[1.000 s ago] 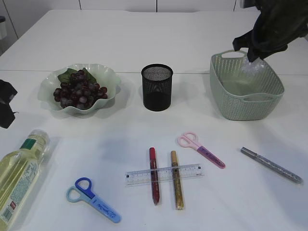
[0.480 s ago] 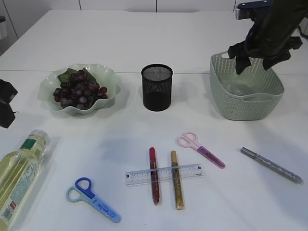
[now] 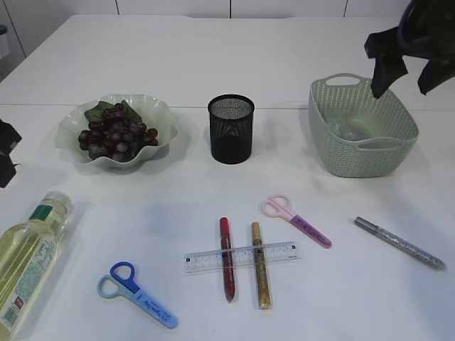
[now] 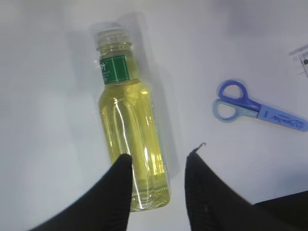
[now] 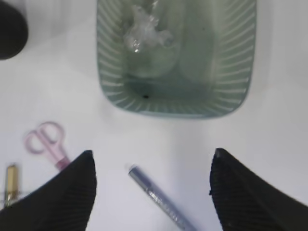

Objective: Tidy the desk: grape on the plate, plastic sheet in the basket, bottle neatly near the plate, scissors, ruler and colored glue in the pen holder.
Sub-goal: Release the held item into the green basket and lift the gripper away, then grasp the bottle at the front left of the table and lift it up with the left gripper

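White surface (image 3: 213, 57) all round the pen holder (image 3: 231, 129): grapes (image 3: 114, 138) lie on the plate (image 3: 160, 114) to its left, and the plastic sheet (image 5: 144, 31) in the basket (image 3: 359, 153) to its right, so those steps look done. Bottle (image 4: 130, 144), blue scissors (image 3: 135, 295), pink scissors (image 3: 295, 220), ruler (image 3: 242, 257) and glue sticks (image 3: 226, 259) lie before it unstowed; the right tool (image 5: 151, 190) gapes empty over the basket, the left tool (image 4: 156, 185) hovers part-open above the bottle.

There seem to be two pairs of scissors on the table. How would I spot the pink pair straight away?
Start at the black mesh pen holder in the middle of the white table and look toward the near edge, slightly right. The small pink-handled scissors lie there, beside the clear plastic ruler; the other pair is blue and lies far left.
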Controlling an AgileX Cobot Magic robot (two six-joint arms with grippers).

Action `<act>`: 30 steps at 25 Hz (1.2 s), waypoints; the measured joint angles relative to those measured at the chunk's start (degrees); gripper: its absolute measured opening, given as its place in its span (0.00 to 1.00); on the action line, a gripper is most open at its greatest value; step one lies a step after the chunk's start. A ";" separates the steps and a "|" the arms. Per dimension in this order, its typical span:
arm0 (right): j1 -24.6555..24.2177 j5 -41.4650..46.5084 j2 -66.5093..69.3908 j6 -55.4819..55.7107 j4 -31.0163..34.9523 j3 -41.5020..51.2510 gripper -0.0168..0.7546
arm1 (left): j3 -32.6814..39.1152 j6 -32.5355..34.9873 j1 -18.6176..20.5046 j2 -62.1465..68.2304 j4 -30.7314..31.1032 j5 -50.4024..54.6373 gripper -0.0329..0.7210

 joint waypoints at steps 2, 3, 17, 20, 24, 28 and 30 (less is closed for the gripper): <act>0.12 0.87 -3.06 -1.20 2.48 3.98 0.76 | 0.00 0.00 0.00 0.00 1.20 0.00 0.40; 0.12 1.11 -4.88 -1.62 3.31 5.98 0.76 | 0.00 0.00 0.00 0.00 1.80 -0.15 0.40; 0.12 -1.99 -27.15 -4.21 5.07 38.03 0.75 | 0.00 -2.00 4.43 6.64 3.06 1.03 0.72; 0.12 -2.94 -28.66 -4.44 5.11 39.31 0.75 | 1.04 -2.00 5.60 9.21 2.22 0.91 0.74; 0.12 -3.51 -28.79 -4.44 5.20 39.42 0.75 | 5.35 -2.00 5.71 12.05 0.92 -0.78 0.76; 0.12 -3.90 -28.89 -4.56 5.20 39.42 0.75 | 11.44 -2.02 5.71 13.00 0.37 -5.90 0.82; 0.12 -3.88 -28.89 -4.56 5.38 39.42 0.75 | 13.06 -2.02 5.71 13.00 -0.23 -8.52 0.84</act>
